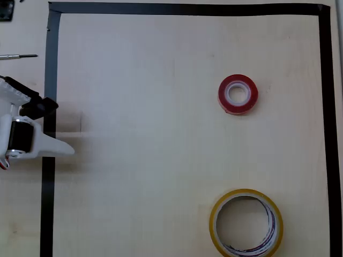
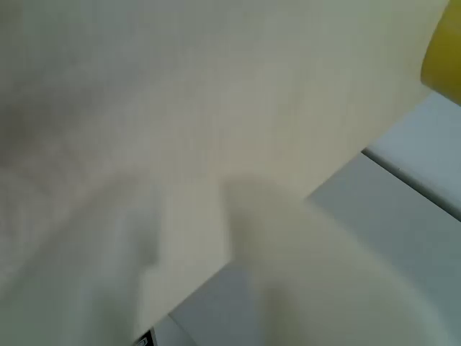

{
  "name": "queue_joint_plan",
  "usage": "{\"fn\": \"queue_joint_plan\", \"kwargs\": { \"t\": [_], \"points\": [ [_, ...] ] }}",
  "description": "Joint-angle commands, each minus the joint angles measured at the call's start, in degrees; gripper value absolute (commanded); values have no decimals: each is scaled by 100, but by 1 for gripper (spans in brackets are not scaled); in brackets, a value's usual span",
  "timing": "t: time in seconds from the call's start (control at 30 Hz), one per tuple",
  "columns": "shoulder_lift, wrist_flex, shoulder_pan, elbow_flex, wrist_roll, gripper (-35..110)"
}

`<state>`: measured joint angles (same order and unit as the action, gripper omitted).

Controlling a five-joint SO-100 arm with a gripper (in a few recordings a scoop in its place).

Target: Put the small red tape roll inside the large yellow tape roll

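Step in hand: the start, by my reading; the arm sits at the left edge of the overhead view, well apart from both rolls, and nothing is picked up.
Jaws (image 1: 53,128): one white finger points toward the tabletop's middle, a black part sits above it in the overhead view; I cannot tell whether they are released or clenched. They grasp nothing that shows. The wrist view is too blurred to help.
Red roll (image 1: 238,94): flat on the tabletop (image 1: 139,160), hole up, white core showing. It lies well apart from the yellow roll, straight up-picture from it in the overhead view.
Yellow roll (image 1: 245,224): flat, hole up, at the bottom edge of the overhead view, purple-and-white print on its inner wall. A blurred yellow patch in the wrist view's top right corner may be this roll.
Inside the yellow roll: only bare tabletop.
Black tape border (image 1: 49,176): frames the work area; both rolls lie inside it, the arm straddles its left strip.
Next move calls for: a reach across to the red roll, jaws spread wide enough for its thick wall, then a carry down-picture to above the yellow roll's hole.
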<state>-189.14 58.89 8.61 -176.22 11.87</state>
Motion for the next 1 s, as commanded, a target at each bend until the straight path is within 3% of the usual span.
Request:
{"fn": "queue_joint_plan", "kwargs": {
  "t": [0.0,0.3,0.7,0.97],
  "points": [
    [1441,237,-923,3357,-26,0],
    [2575,185,-1187,4184,-53,0],
    [6495,-9,-2162,6688,-97,0],
    [7629,-44,-2435,7646,-114,2]
  ]
}}
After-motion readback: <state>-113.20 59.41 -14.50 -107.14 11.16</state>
